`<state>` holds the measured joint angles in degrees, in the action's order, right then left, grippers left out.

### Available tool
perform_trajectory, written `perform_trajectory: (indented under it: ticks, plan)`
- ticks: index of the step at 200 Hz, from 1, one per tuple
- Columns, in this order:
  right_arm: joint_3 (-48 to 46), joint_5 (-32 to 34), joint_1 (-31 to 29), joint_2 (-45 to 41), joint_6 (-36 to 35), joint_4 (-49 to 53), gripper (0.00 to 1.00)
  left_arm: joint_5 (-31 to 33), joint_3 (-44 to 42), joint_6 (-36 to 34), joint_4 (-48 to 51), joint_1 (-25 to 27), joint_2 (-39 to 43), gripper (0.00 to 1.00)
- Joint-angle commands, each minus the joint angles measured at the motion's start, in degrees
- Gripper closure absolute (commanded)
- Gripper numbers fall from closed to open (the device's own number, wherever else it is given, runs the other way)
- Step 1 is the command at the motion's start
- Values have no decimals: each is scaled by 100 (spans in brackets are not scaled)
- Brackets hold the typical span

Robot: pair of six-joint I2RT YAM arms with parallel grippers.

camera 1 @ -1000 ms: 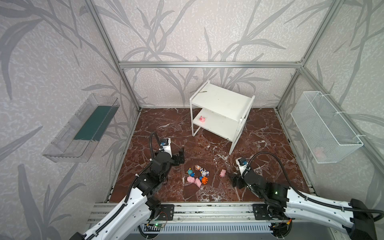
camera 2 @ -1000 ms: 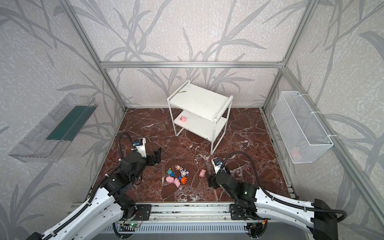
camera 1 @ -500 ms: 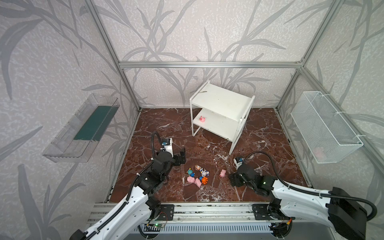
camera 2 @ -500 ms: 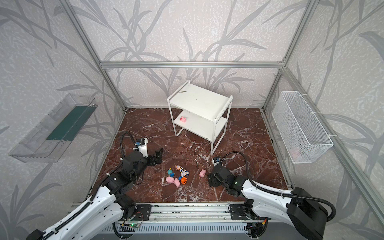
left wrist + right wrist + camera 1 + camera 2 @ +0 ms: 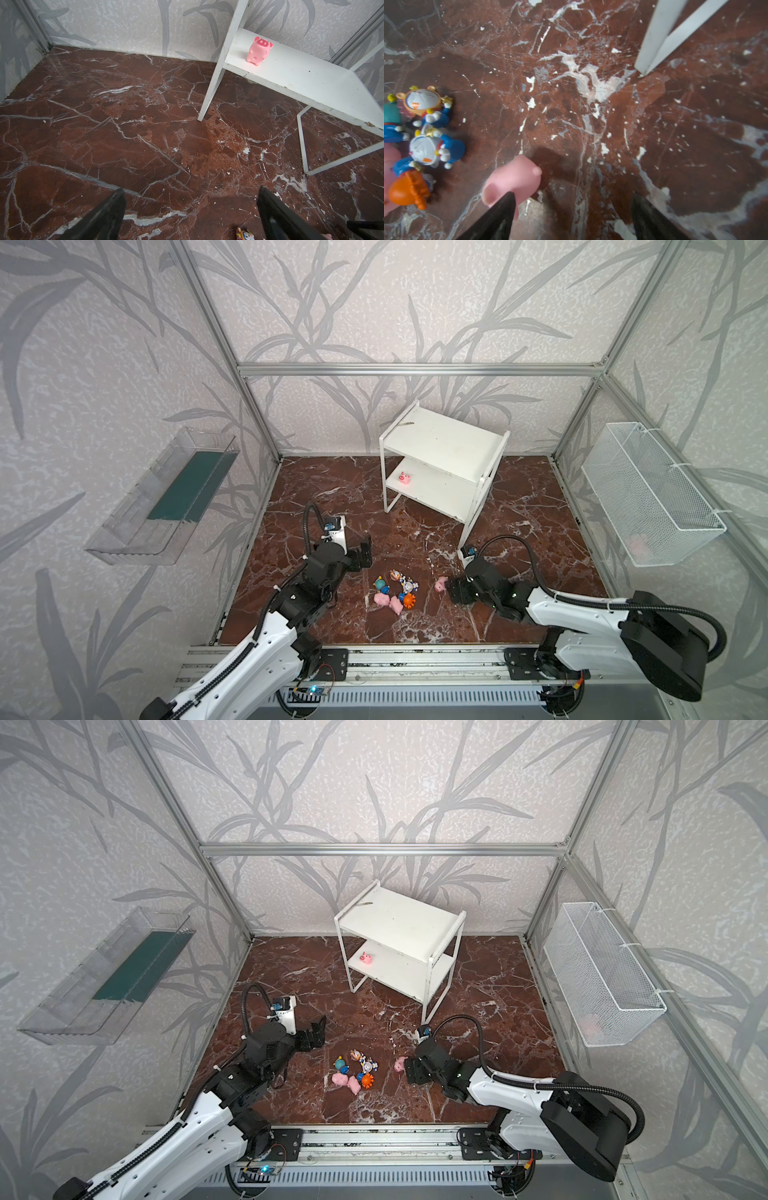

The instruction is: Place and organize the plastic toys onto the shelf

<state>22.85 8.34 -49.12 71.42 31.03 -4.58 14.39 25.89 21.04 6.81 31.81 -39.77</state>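
Observation:
The white shelf (image 5: 444, 439) stands at the back with one pink pig (image 5: 404, 478) (image 5: 258, 51) on its lower board. Several plastic toys (image 5: 395, 591) lie clustered on the marble floor: blue-white figurines (image 5: 425, 149) and pink pigs. A lone pink pig (image 5: 440, 583) (image 5: 512, 180) lies to their right. My right gripper (image 5: 453, 591) (image 5: 573, 194) is open and low, one fingertip against that pig, nothing clamped. My left gripper (image 5: 363, 556) (image 5: 191, 189) is open and empty, left of the cluster and behind it.
A clear plastic tray (image 5: 166, 497) hangs on the left wall. A white wire basket (image 5: 648, 493) on the right wall holds something pink. The shelf's front leg (image 5: 654, 41) stands close behind my right gripper.
My right gripper has swung left and down to the lone pig, its arm stretching out low. The left arm has barely moved. That pig has shifted slightly left; the other toys lie as before.

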Motion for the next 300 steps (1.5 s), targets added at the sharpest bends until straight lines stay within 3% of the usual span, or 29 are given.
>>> perform_trajectory:
  ticks: [1,39,61,98,112,118,173,209,248,300]
  plan:
    - [368,-297,17,273,-123,-190,13,-503,180,-159,-225,-17,-110,1]
    - [468,-209,30,303,-101,-157,14,-1759,282,-226,-587,49,-776,1]
    - [382,-144,67,9,-112,-1,14,-2052,410,-433,-678,388,-1300,1]
    - [511,52,81,-454,-353,1001,11,-1719,852,-717,-681,1534,-2338,1]
    - [677,160,78,-617,-494,1635,8,-1783,1027,-522,-752,1768,-2758,4]
    - [704,221,78,-706,-536,1854,0,-1800,1086,-452,-812,1872,-2921,5]
    - [582,872,78,-2145,-527,2911,1,-1449,1721,-219,-912,2731,-4213,17]
    - [705,1079,76,-3091,-660,3559,1,-1080,2010,-51,-763,2969,-4712,26]
    - [795,1071,79,-3519,-894,3885,1,-748,2170,58,-528,3061,-5022,33]
    - [695,683,78,-3902,-1085,3727,0,-960,2457,160,-178,3123,-5443,38]
